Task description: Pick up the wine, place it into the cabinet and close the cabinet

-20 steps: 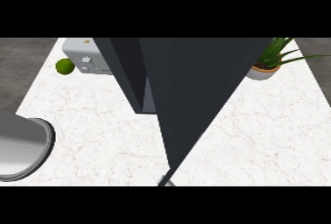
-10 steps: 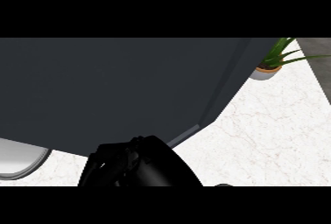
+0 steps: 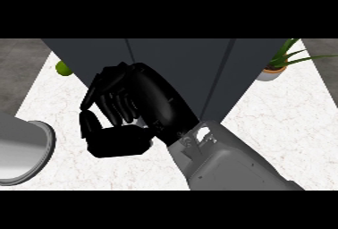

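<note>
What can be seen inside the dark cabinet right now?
Nothing inside shows: the cabinet presents only dark panels. One hand with curled fingers is in front of it. No wine bottle is visible; whether it sits inside cannot be told.

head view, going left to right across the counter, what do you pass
grey round rim at the left edge → green fruit → black hand in front of the dark cabinet → potted plant at the right. This is the right hand.
</note>
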